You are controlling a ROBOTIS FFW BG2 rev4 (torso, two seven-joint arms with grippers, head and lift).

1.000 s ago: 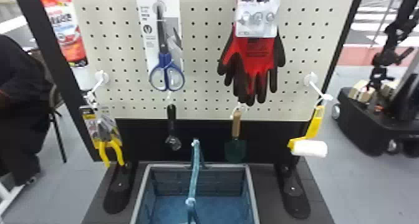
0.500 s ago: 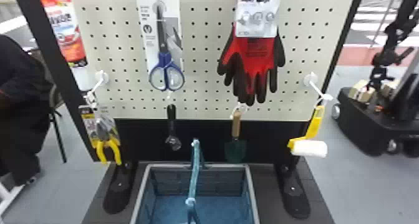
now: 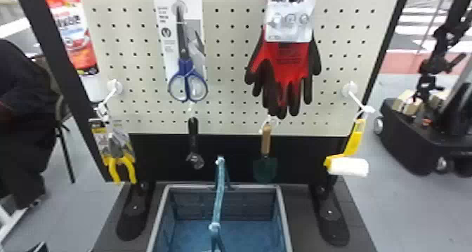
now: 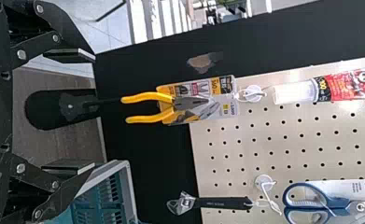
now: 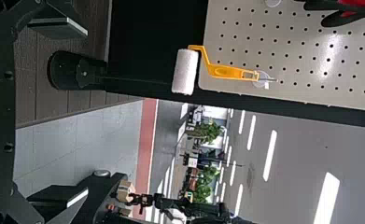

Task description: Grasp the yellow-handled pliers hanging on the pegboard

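Observation:
The yellow-handled pliers (image 3: pixel 117 156) hang in their card pack from a white hook at the pegboard's (image 3: pixel 231 104) lower left corner, handles pointing down. In the left wrist view the pliers (image 4: pixel 171 107) lie ahead of my left gripper (image 4: pixel 75 111), roughly in line with the gap between its fingers and well apart from them. That gripper is open and holds nothing. My right gripper (image 5: pixel 68 112) is open too, with nothing between its fingers; it faces the board's right side near the paint roller (image 5: pixel 186 71).
On the board hang blue scissors (image 3: pixel 188 83), red-and-black gloves (image 3: pixel 281 72), a black wrench (image 3: pixel 194 146), a small trowel (image 3: pixel 265 160) and a yellow-handled paint roller (image 3: pixel 347 161). A blue-handled basket (image 3: pixel 219 212) sits below, between the stand's black feet. A tube (image 4: pixel 325 88) hangs beyond the pliers.
The pliers' pack has shifted very slightly on its hook. My left gripper has moved, its tip just entering the head view at the lower left.

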